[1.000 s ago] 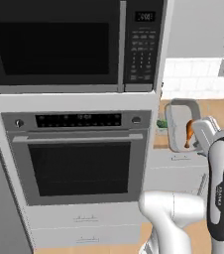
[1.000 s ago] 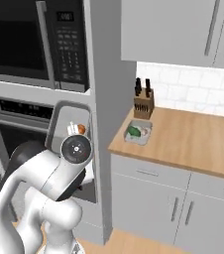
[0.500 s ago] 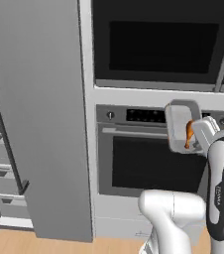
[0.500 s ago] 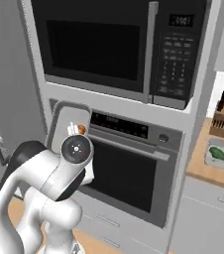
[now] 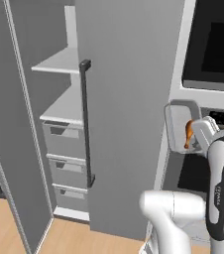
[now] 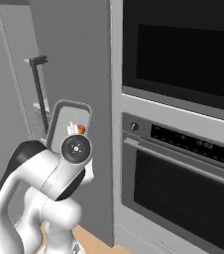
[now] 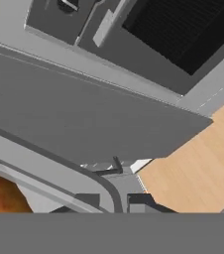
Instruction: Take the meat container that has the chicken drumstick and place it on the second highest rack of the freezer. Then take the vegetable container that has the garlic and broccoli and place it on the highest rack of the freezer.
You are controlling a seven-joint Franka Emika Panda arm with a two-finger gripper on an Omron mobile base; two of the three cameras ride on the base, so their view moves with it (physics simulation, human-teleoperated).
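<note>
- A grey meat container point(image 5: 177, 124) with rounded corners is held up, tilted on edge, at the end of the arm, in front of the oven point(image 6: 183, 188).
- The chicken drumstick point(image 5: 188, 134), an orange-brown club-shaped piece, lies inside it against the edge nearest the gripper point(image 5: 199, 141).
- In the right base view the same container point(image 6: 69, 121) is seen above the wrist, with the drumstick point(image 6: 81, 129) at its lower edge.
- The gripper's fingers are pressed together on the container's rim.
- In the hand view the container's rim point(image 7: 59, 173) crosses the lower left, with the drumstick point(image 7: 2, 196) as an orange-brown patch at the left edge.
- The freezer point(image 5: 49, 124) is seen open in the left base view: two light grey shelves, the highest rack point(image 5: 59, 62) above the second point(image 5: 64, 106), with grey drawers point(image 5: 67, 158) below.
- Its door point(image 5: 124, 114) stands open beside the container, a dark bar handle point(image 5: 86, 124) on it.
- The wood floor point(image 7: 203, 158) is seen in the hand view.
</note>
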